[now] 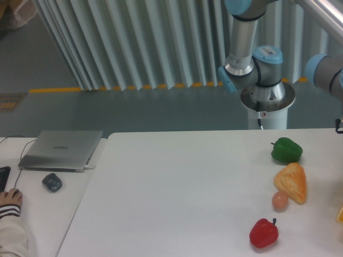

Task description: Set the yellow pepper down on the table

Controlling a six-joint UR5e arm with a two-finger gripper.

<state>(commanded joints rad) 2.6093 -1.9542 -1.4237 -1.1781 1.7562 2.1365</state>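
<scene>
Jaws are out of the picture right now, past the right edge, so whether they are spread or clenched cannot be told; only the arm (252, 48) with its grey and blue joints shows, and a dark sliver of the wrist at the far right. On the table (177, 193) sits a line-up along the right side: green pepper (286, 150) at the back, orange-yellow wedge (291, 182) just in front of it, a small pinkish ball (280, 200) touching the wedge's lower corner, and the red pepper (263, 232) nearest the camera. And the yellow pepper (340, 215)? Just a scrap of yellow at the right border, low down, most of it cut off. It looks like the approach step, with no grasp to be seen. Next move, by my reckoning, calls for getting over that pepper, clear of the wedge.
</scene>
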